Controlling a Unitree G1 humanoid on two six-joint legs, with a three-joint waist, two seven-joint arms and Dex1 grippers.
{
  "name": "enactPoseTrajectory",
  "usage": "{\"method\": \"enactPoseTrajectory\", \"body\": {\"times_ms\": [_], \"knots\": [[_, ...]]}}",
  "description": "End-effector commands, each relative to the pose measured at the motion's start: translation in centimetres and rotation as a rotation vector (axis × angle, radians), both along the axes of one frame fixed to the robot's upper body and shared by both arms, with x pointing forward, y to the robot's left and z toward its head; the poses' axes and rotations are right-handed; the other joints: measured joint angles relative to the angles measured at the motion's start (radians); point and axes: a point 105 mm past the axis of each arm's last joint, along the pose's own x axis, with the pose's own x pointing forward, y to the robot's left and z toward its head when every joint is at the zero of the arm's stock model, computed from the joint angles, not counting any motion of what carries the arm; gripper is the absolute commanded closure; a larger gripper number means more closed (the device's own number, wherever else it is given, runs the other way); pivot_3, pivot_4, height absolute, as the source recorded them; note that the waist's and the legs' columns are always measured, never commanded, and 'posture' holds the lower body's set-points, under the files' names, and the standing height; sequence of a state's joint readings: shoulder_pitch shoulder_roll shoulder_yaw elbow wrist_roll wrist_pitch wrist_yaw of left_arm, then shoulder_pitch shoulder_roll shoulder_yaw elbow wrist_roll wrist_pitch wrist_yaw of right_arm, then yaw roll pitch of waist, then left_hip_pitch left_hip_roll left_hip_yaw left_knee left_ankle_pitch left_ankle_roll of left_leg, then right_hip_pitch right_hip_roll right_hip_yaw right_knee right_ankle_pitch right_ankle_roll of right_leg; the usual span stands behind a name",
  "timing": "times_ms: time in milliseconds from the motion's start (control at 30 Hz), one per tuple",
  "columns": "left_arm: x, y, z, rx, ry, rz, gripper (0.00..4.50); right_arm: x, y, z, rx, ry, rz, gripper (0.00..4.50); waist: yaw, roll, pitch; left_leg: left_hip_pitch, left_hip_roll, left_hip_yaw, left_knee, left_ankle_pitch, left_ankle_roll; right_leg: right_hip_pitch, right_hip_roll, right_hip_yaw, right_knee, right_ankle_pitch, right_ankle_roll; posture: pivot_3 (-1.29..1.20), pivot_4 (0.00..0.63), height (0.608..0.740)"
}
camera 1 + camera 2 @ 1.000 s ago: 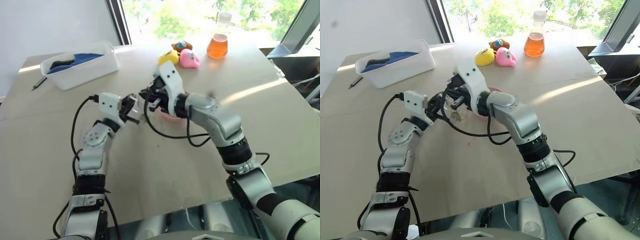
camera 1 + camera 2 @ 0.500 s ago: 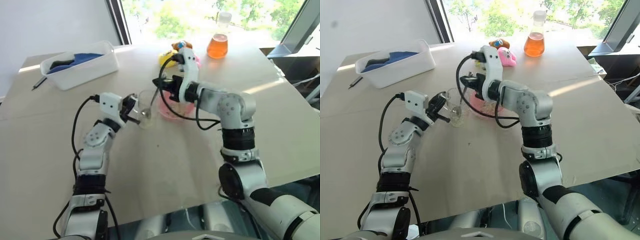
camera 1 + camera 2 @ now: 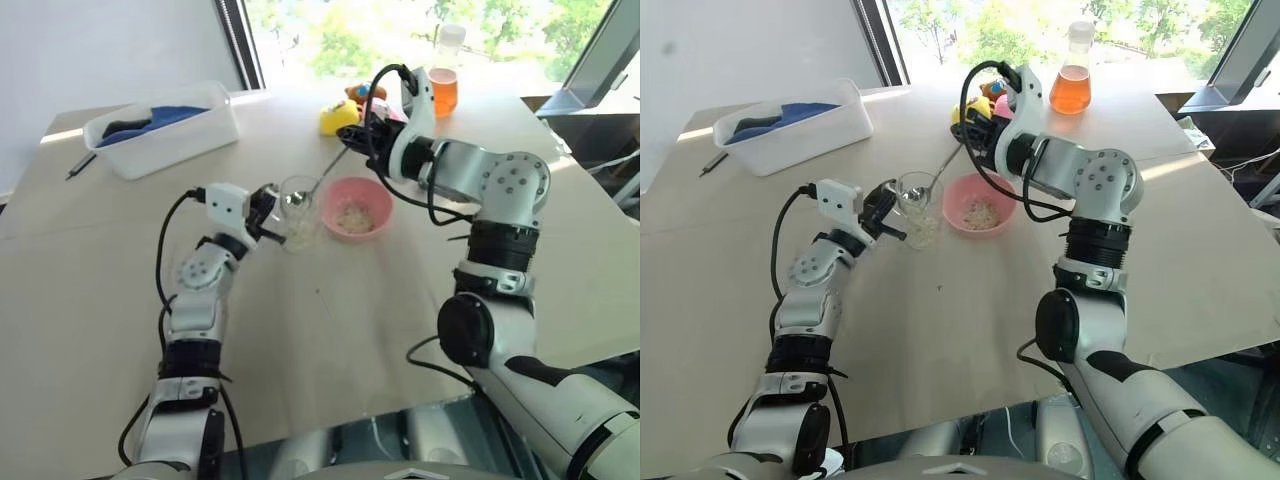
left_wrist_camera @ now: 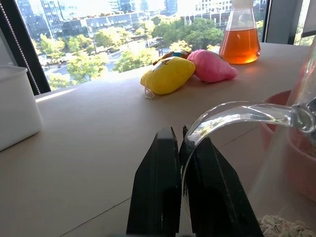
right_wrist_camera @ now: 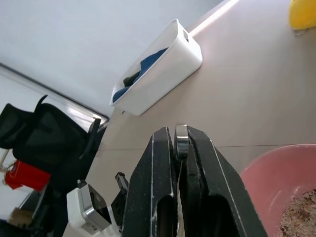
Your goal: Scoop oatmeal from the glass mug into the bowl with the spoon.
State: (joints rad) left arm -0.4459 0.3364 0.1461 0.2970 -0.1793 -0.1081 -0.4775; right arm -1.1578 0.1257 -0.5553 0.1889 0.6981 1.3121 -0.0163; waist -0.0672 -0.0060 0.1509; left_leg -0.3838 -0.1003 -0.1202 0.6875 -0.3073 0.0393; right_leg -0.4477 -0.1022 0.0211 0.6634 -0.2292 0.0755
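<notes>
The glass mug (image 3: 299,212) stands left of the pink bowl (image 3: 372,197), with oatmeal (image 4: 284,227) lying on its bottom. My left gripper (image 3: 268,212) is shut on the mug's curved glass handle (image 4: 232,111). More oatmeal (image 3: 351,216) sits as a small heap in the bowl. My right gripper (image 3: 358,140) hovers behind the bowl, near the toys, and is shut on the spoon's handle (image 5: 181,136). The silver spoon (image 3: 325,178) slants down to the left, its head at the mug's mouth.
A yellow toy (image 3: 337,116) and a pink toy (image 4: 210,66) lie behind the bowl, with a flask of orange liquid (image 3: 441,88) further back. A white tub (image 3: 160,127) holding blue cloth stands at the back left, and a dark pen (image 3: 78,166) lies beside it.
My right arm has swung up and back to the right from over the mug, rolling its wrist. The bowl with its oatmeal now shows, and the spoon points down at the mug. The left gripper kept still.
</notes>
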Motion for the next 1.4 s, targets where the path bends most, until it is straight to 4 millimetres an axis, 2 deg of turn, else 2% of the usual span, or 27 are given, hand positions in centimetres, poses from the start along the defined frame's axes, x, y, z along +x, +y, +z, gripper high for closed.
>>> {"method": "enactPoseTrajectory", "body": {"times_ms": [33, 267, 500, 767, 1067, 1300, 1400], "knots": [[0.2, -0.8, 0.2, 0.011, -0.022, -0.022, 4.43, -0.2, -0.2, 1.7, 0.035, -0.017, 0.004, 4.5, -0.001, 0.0, 0.0, 0.0, 0.0, 0.0, 0.0, 0.0, 0.0, 0.0, -0.001, 0.0, 0.0, 0.0, 0.0, 0.0, 0.15, 0.74], [0.1, -0.9, -0.2, 0.004, -0.022, -0.024, 4.43, 0.5, -1.5, 2.2, 0.079, 0.026, -0.046, 4.5, 0.0, 0.0, 0.0, 0.0, 0.0, 0.0, 0.0, 0.0, 0.0, 0.0, -0.001, 0.0, 0.0, 0.0, 0.0, 0.0, 0.15, 0.74], [-0.1, -0.6, -0.5, 0.002, -0.017, -0.013, 4.43, 0.2, -2.3, 3.6, 0.1, -0.018, -0.045, 4.5, -0.001, 0.001, -0.001, 0.0, 0.0, 0.0, 0.0, 0.0, 0.0, 0.0, -0.001, 0.0, 0.0, 0.0, 0.0, 0.0, 0.15, 0.74], [0.0, -0.3, -0.4, 0.0, -0.021, -0.004, 4.43, 0.2, -3.3, 4.0, 0.133, -0.011, -0.056, 4.5, -0.001, 0.001, -0.001, 0.0, 0.0, 0.0, 0.0, 0.0, 0.0, 0.0, -0.001, 0.001, 0.0, 0.0, 0.0, 0.0, 0.15, 0.74], [-0.2, 0.3, -0.5, 0.012, -0.016, 0.005, 4.43, 1.1, -6.6, 5.0, 0.206, 0.013, -0.143, 4.5, -0.001, 0.001, -0.001, 0.0, 0.0, 0.001, 0.0, 0.0, 0.0, 0.0, -0.001, 0.001, 0.0, 0.0, 0.0, 0.0, 0.15, 0.74], [-0.8, 1.0, -0.7, 0.023, -0.011, 0.022, 4.43, 2.3, -9.4, 4.1, 0.18, 0.022, -0.224, 4.5, -0.003, 0.002, -0.001, 0.0, 0.001, 0.002, 0.0, 0.0, 0.0, 0.0, -0.001, 0.003, 0.0, 0.0, 0.0, 0.0, 0.15, 0.74], [-1.1, 1.5, -0.9, 0.025, -0.005, 0.038, 4.43, 2.5, -9.6, 3.2, 0.106, -0.006, -0.237, 4.5, -0.003, 0.002, -0.001, 0.0, 0.001, 0.002, 0.0, 0.0, 0.0, 0.0, -0.002, 0.003, 0.0, 0.0, 0.0, 0.0, 0.15, 0.74]]}}
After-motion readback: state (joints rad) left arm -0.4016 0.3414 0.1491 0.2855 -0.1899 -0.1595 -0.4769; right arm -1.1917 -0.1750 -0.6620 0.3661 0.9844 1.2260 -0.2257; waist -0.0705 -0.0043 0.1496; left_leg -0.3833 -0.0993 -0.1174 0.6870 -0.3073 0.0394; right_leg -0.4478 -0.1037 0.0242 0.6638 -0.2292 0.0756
